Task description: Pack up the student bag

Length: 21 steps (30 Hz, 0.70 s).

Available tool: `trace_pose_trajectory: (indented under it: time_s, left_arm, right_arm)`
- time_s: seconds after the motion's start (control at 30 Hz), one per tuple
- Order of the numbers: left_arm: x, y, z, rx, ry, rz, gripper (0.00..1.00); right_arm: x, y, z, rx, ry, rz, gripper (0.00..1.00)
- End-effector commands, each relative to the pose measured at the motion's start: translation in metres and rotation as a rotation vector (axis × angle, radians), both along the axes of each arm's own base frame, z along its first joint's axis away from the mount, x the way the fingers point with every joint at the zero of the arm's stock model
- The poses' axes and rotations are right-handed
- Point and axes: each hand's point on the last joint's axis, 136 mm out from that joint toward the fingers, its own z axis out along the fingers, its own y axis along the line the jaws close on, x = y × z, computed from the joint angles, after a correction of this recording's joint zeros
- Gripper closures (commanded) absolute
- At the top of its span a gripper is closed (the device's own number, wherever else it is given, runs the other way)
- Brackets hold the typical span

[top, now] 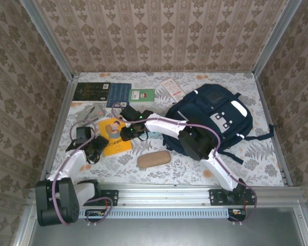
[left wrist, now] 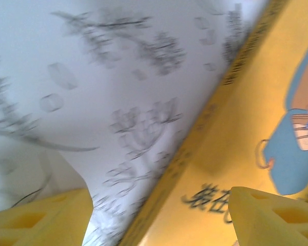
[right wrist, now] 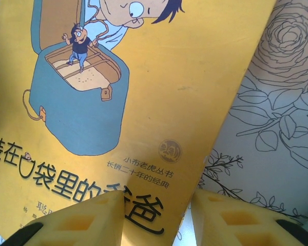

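Observation:
The student bag (top: 210, 117), a navy backpack with white patches, lies at the right of the table. A yellow picture book (top: 114, 134) lies flat left of centre. My left gripper (top: 98, 147) is at the book's left edge. In the left wrist view it (left wrist: 160, 197) stands open, one finger over the cloth and one over the yellow cover (left wrist: 246, 128). My right gripper (top: 128, 134) is at the book's right side. In the right wrist view it (right wrist: 156, 205) is open astride the corner of the book (right wrist: 143, 102), with a gap beside the right finger.
Along the back lie a dark book (top: 95, 91), a blue book (top: 120, 92), a green card (top: 142, 95) and a white booklet (top: 173, 88). A flat grey item (top: 88, 114) lies at the left. A brown pencil case (top: 154, 158) sits near the front. Metal-framed walls enclose the table.

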Motion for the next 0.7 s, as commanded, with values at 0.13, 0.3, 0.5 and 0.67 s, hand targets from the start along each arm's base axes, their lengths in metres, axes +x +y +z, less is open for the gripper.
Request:
trace_pose_trajectory:
  time_s: [0.13, 0.3, 0.5, 0.67]
  left_arm:
    - [-0.071, 0.012, -0.029, 0.031, 0.248, 0.092, 0.26]
    - [-0.019, -0.008, 0.004, -0.053, 0.016, -0.035, 0.28]
    - [0.035, -0.029, 0.058, -0.109, -0.24, -0.195, 0.28]
    - [0.062, -0.037, 0.066, -0.139, -0.292, -0.26, 0.26]
  right_arm:
    - [-0.019, -0.003, 0.007, -0.005, 0.044, 0.03, 0.61]
    - [-0.016, -0.006, 0.015, -0.003, 0.024, 0.025, 0.6]
    - [-0.003, -0.012, 0.031, 0.012, -0.012, -0.015, 0.57]
    - [0.006, -0.013, 0.027, 0.012, -0.01, -0.05, 0.54]
